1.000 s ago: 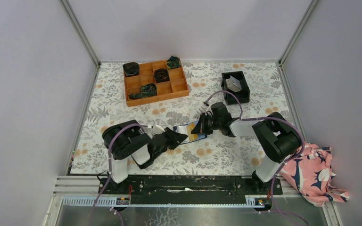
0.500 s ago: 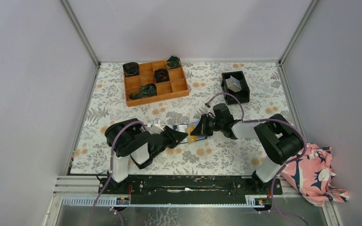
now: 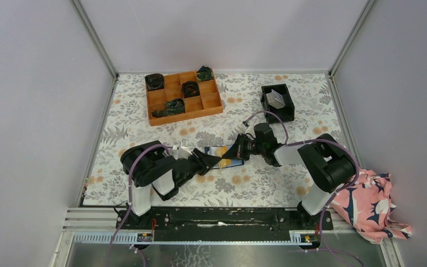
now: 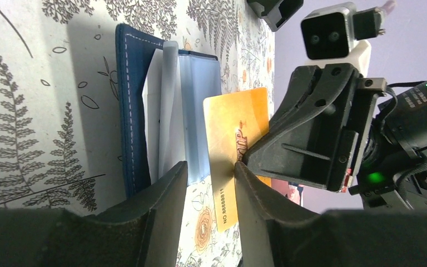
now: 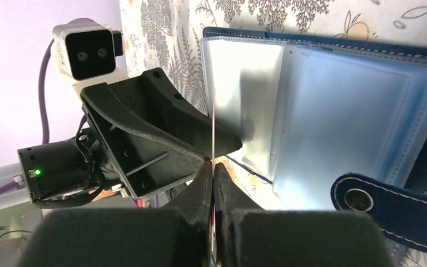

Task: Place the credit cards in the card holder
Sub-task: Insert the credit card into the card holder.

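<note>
Card holder [image 4: 127,105] lies open on the worktop [image 3: 267,183], about midway between the 2 arms, navy cover down, pale blue sleeves up, snap tab [image 5: 378,200] out flat at one side. 1 yellow-orange credit card [image 4: 236,128] stands on edge just over the sleeves, pinched in the right end effector [image 5: 212,169], whose fingers are closed on its far end. Left end effector [image 4: 210,167] is at the card, above the holder, with a narrow gap between its fingers. It does not pinch the card yet.

Step in hand, as I read it: passing the card from the right end effector to the left.
- After the handover, tilt the card down toward the sleeve plane. It stands too steep to enter.
- Then lead with 1 corner and slide slowly. The clear sleeves look floppy and may buckle.
- Close the left end effector on the card before the right one opens.

Surroundings: floral-print worktop. More grey cards [image 3: 277,99] stand in a black bin [image 3: 264,103] at the far right, an orange tray [image 3: 186,115] of dark items sits at the far left, and a pink cloth [image 3: 375,206] lies off the right edge. Plain pale walls close in 3 sides.
</note>
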